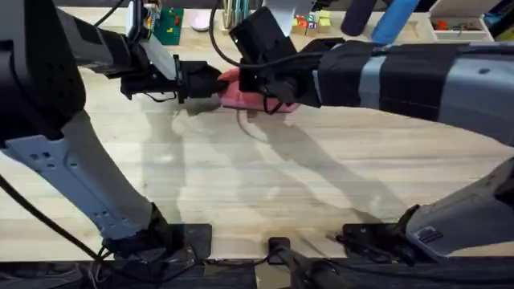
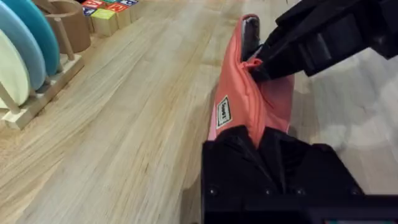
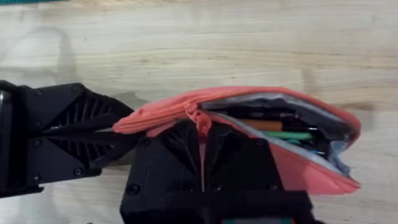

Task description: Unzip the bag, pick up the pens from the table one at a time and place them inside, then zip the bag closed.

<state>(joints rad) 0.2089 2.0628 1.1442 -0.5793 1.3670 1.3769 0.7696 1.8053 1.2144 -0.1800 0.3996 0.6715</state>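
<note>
The salmon-pink bag lies at the far middle of the table. My left gripper is shut on the bag's closed end, seen at my own fingers. My right gripper comes from the other side and is shut on the zipper pull, also seen as the zipper pull. The zipper is closed on the left gripper's side of the pull and gapes open on the far side. Inside the bag lie an orange pen and a dark pen.
A wooden rack with teal and pale plates, a wooden cup and coloured blocks stand along the back edge behind the right gripper. A blue object stands at the back. Bare planks lie in front.
</note>
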